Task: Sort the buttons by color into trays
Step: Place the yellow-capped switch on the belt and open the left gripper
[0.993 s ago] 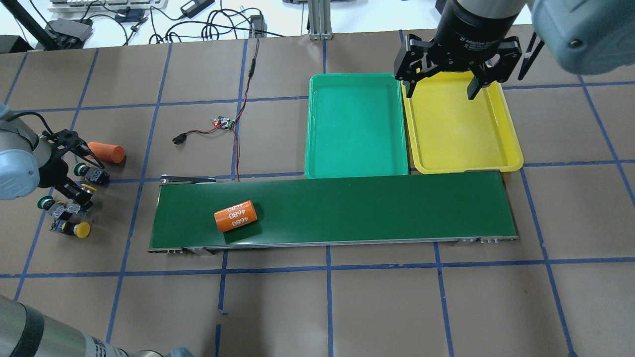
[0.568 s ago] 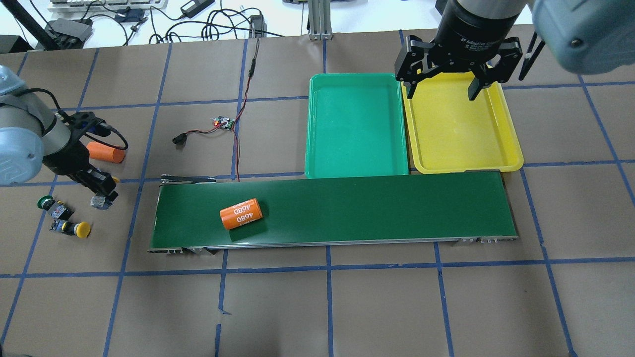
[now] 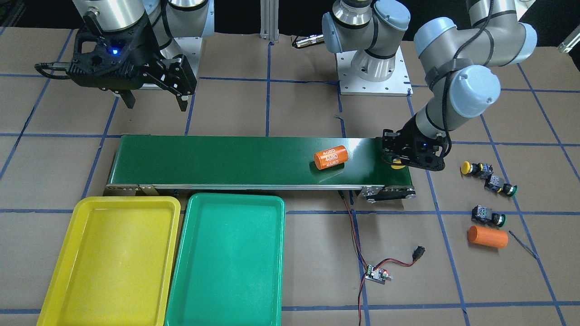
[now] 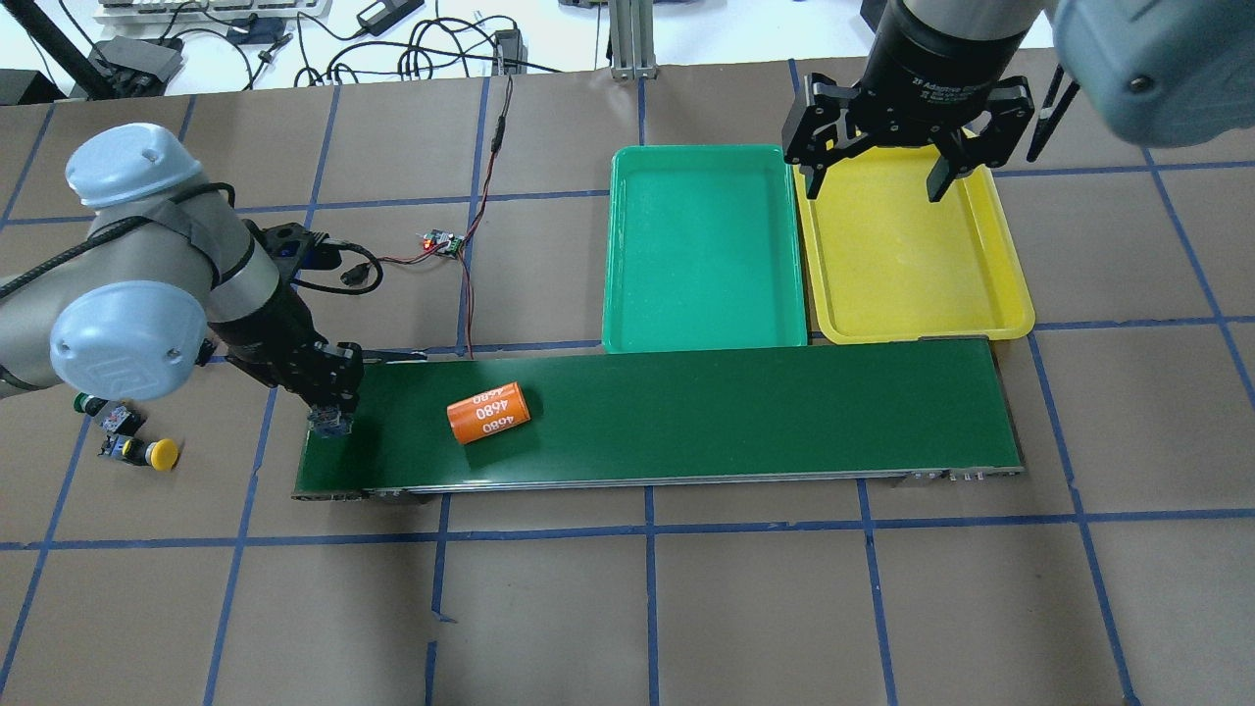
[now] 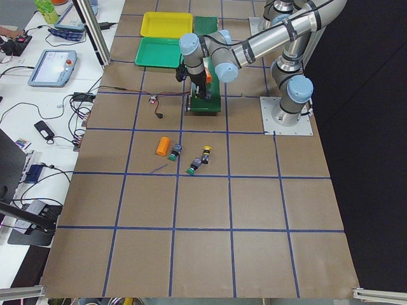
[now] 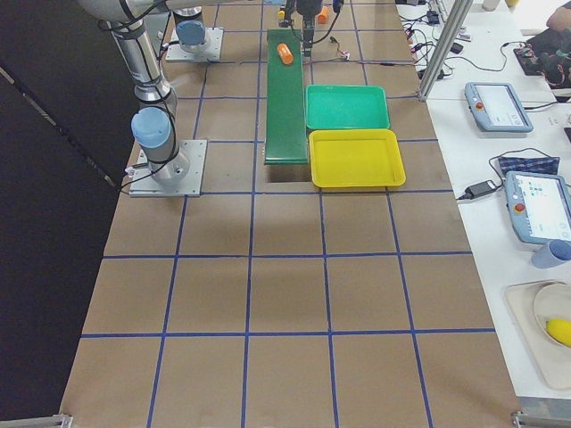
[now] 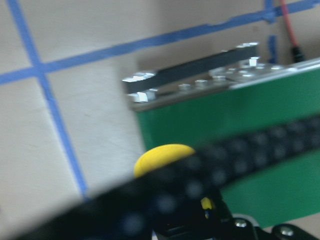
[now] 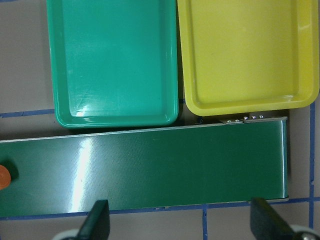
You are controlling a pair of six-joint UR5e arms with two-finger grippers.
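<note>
My left gripper (image 4: 328, 407) is shut on a yellow-capped button (image 3: 398, 166) right over the left end of the dark-green belt (image 4: 686, 412). Whether the button touches the belt I cannot tell. Its yellow cap (image 7: 162, 157) shows in the left wrist view behind a blurred finger. On the table left of the belt lie a yellow button (image 3: 466, 168) and two green buttons (image 3: 509, 190) (image 3: 498, 219). The green tray (image 4: 701, 245) and yellow tray (image 4: 907, 255) sit empty behind the belt's right half. My right gripper (image 4: 873, 181) hangs open above the yellow tray's far edge, holding nothing.
An orange cylinder (image 4: 488, 413) lies on the belt near my left gripper. Another orange cylinder (image 3: 487, 236) rests on the table by the loose buttons. A small circuit board (image 4: 441, 241) with red-black wires lies behind the belt's left end.
My left arm swung right from the button cluster to the belt's left end, carrying the yellow button. The orange cylinder on the belt drifted right. The right gripper held still.
</note>
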